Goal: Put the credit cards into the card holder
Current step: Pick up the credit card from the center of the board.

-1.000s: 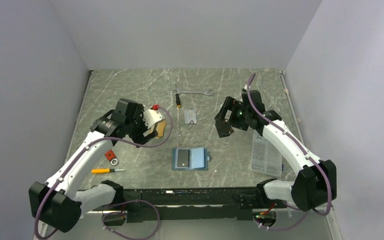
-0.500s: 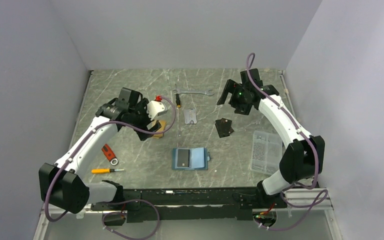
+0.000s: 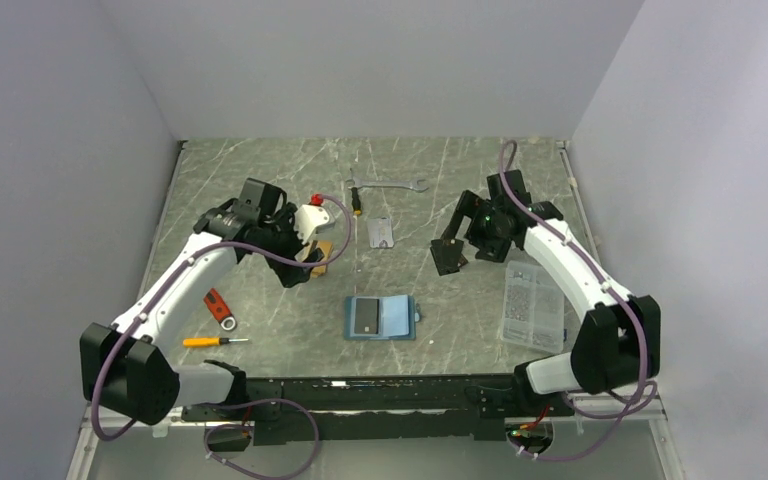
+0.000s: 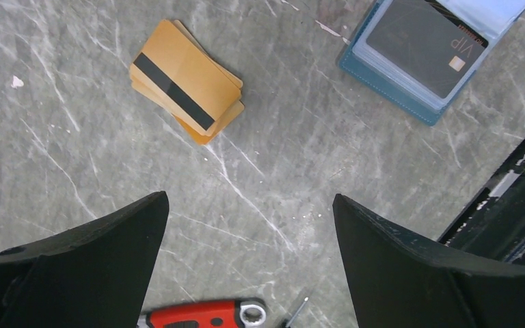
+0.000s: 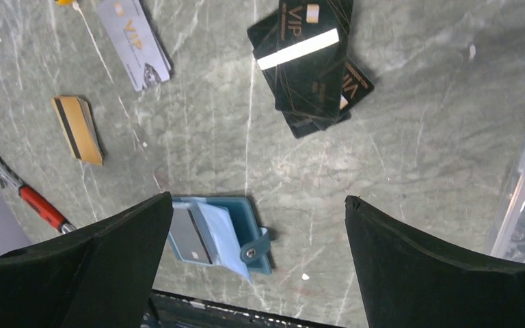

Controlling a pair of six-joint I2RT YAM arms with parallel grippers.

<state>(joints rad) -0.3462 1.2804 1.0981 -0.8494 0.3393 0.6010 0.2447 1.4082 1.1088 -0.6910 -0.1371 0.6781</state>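
**Card holder** [image 3: 380, 318]: lies open and flat on the table [image 3: 260, 180], its snap tab pointing right. A dark card marked VIP [image 4: 427, 41] sits in its left pocket.

**Orange cards** [image 4: 184, 92]: a small, slightly fanned stack beyond the card holder and to its left, black stripe up.

**Dark cards** [image 5: 311, 65]: a loose stack beyond the card holder and to its right. The top card shows a pale stripe.

**Grey card** [image 3: 381, 232]: lies alone, straight beyond the card holder, between the two stacks.

**Left gripper** [image 4: 247, 205]: hovers above the table just beside the orange cards, fingers spread wide and grasping nothing.

**Right gripper** [image 5: 258, 201]: hangs over the dark cards, fingers likewise released and empty.

**Other items:** wrench [image 3: 387, 184] far beyond the card holder, clear compartment box to its right, yellow screwdriver [image 3: 215, 341] and red-handled tool [image 3: 220, 308] to its left.
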